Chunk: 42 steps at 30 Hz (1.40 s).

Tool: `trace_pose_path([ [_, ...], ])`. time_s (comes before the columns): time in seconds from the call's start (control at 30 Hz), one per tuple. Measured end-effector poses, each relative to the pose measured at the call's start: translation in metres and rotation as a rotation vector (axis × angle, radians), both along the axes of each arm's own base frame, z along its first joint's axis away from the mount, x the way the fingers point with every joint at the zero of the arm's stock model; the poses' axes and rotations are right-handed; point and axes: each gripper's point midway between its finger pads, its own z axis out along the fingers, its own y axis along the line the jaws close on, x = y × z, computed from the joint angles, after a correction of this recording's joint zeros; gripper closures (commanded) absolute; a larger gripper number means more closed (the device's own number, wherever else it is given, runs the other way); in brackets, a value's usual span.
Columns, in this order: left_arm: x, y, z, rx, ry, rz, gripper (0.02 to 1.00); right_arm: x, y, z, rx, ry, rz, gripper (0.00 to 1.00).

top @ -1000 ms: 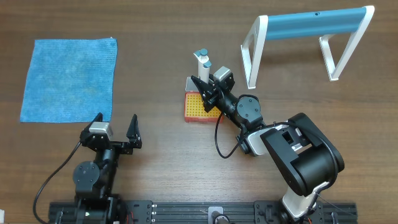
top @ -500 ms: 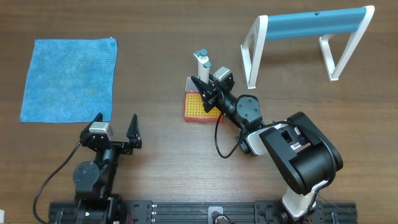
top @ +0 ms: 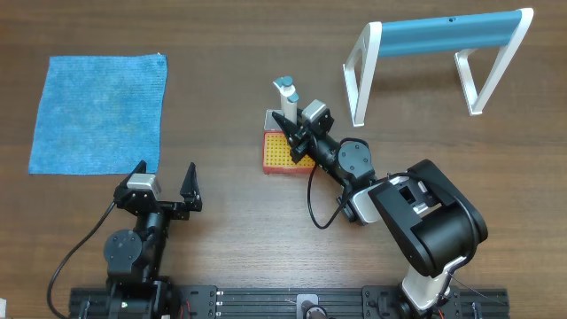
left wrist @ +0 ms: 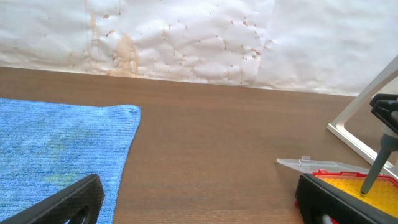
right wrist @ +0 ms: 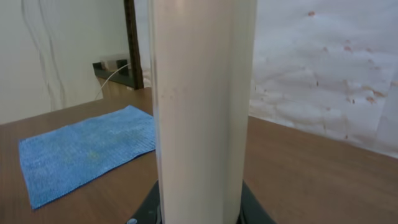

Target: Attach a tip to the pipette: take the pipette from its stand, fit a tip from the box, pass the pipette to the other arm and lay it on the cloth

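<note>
The right claw (top: 293,127) is clenched around the white pipette (top: 287,96), which stands nearly upright with its blue-grey cap uppermost. In the right wrist view the pipette's barrel rises straight up from between the fingers. The pipette is over the tip box (top: 280,153), a red box with a yellow rack, which sits near the middle of the tabletop (top: 230,230). Its clear lid lies open at the box's 12 o'clock side. In the left wrist view the pipette's thin grey shaft slants down to the yellow rack; whether a tip is seated on it cannot be told.

The blue-and-white stand (top: 440,34) is at 2 o'clock from the box, well apart from it. The blue cloth (top: 99,113) lies flat at 9 to 10 o'clock from the box, toward the tabletop's left side. The left claw (top: 165,180) is released, with its black fingers spread. It sits at 5 o'clock from the cloth, near the cloth's lower right corner and touching nothing.
</note>
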Motion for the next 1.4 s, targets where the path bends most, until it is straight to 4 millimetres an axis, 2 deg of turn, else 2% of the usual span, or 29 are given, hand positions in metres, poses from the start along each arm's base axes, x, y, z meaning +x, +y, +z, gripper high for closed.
trace_pose_path([
  [0.4, 0.000, 0.000, 0.000, 0.000, 0.000, 0.000, 0.023, -0.010, 0.006, 0.000, -0.090, -0.107, 0.019, 0.921],
  [0.57, 0.000, 0.000, 0.000, 0.000, 0.000, 0.000, 0.020, -0.011, 0.005, 0.008, -0.112, -0.103, 0.017, 0.921],
  [0.63, 0.000, 0.000, 0.000, 0.000, 0.000, 0.000, 0.023, -0.012, 0.004, 0.019, -0.116, -0.104, 0.016, 0.921],
  [0.7, 0.000, 0.000, 0.000, 0.000, 0.000, 0.000, 0.023, -0.013, 0.003, 0.039, -0.111, -0.116, 0.015, 0.919],
  [0.87, 0.000, 0.000, 0.000, 0.000, 0.000, 0.000, 0.023, -0.017, 0.005, 0.104, -0.099, -0.153, 0.031, 0.917],
  [0.9, 0.000, 0.000, 0.000, 0.000, 0.000, 0.000, 0.023, -0.022, 0.005, 0.128, -0.083, -0.186, 0.049, 0.919],
  [1.0, 0.000, 0.000, 0.000, 0.000, 0.000, 0.000, 0.023, -0.031, 0.009, 0.148, -0.096, -0.170, 0.097, 0.921],
  [1.07, 0.000, 0.000, 0.000, 0.000, 0.000, 0.000, 0.023, -0.035, 0.010, 0.148, -0.128, -0.110, 0.123, 0.917],
  [1.2, 0.000, 0.000, 0.000, 0.000, 0.000, 0.000, 0.023, -0.037, 0.011, 0.132, -0.158, 0.014, 0.147, 0.921],
  [1.4, 0.000, 0.000, 0.000, 0.000, 0.000, 0.000, 0.023, -0.039, 0.012, 0.123, -0.045, 0.203, 0.155, 0.919],
])
